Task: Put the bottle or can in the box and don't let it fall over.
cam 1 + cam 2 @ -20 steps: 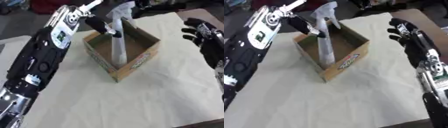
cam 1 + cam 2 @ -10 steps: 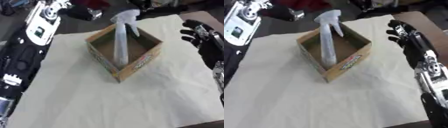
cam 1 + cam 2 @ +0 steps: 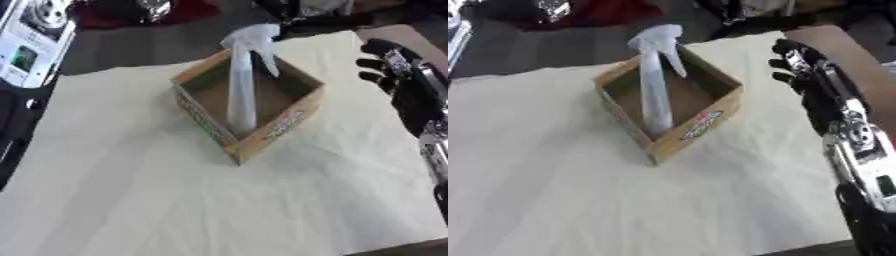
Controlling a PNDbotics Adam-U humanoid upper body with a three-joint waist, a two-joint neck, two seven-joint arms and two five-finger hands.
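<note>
I see the spray bottle point(image 3: 242, 85) standing upright inside the cardboard box point(image 3: 262, 136) on the counter point(image 3: 131, 190). My right hand point(image 3: 798, 65) hovers well apart, holding nothing, fingers relaxed.

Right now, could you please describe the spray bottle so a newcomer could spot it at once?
On the cream cloth stands an open cardboard box. The spray bottle stands inside it: tall, slim, pale, its trigger head rising above the rim, and the only thing in the box.
</note>
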